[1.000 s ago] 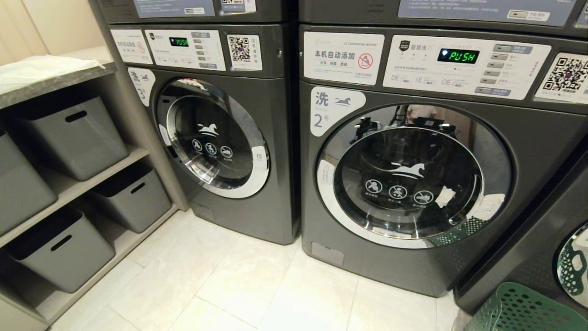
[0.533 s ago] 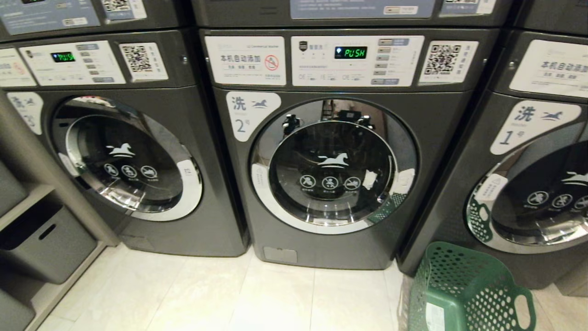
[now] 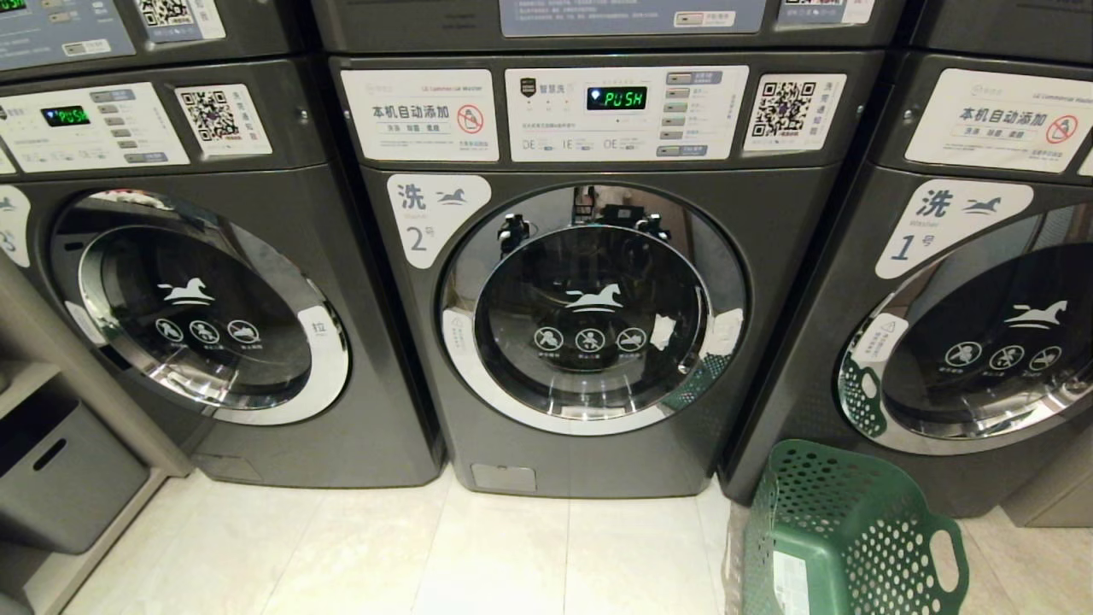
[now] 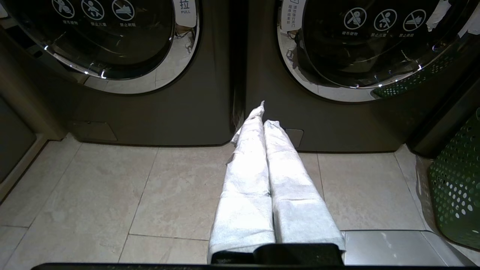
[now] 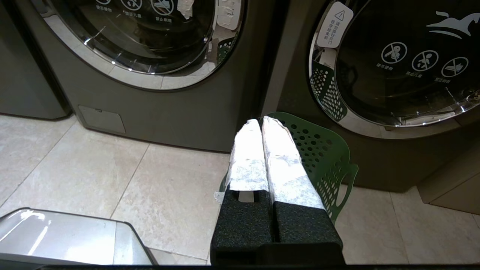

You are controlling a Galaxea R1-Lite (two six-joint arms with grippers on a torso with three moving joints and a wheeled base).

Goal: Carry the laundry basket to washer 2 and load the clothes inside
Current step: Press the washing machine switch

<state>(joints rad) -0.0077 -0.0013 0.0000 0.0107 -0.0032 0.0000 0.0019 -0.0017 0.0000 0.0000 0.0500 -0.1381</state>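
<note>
1. Left gripper (image 4: 264, 112): your 2 cloth-wrapped fingers (image 4: 247, 180) are pressed together, nothing between them. Past their tips lies the seam between 2 washers, above the tiled floor (image 4: 112, 187).
2. Right gripper (image 5: 260, 122): your 2 wrapped fingers (image 5: 247, 157) are likewise closed and empty. Directly beyond and under their tips you have the green laundry basket (image 5: 322, 157).
3. Laundry basket (image 3: 854, 538): standing on the floor against the front of washer 1 (image 3: 965, 342), at its corner nearest washer 2 (image 3: 589, 316). You cannot tell what it holds.
4. Washer 2: door closed, display reading PUSH, just to the side of the right fingers' tips.
5. Third washer (image 3: 196, 316): on washer 2's other side, door closed.
6. Grey bin (image 3: 60, 470): on a low shelf to the left of the third washer.
</note>
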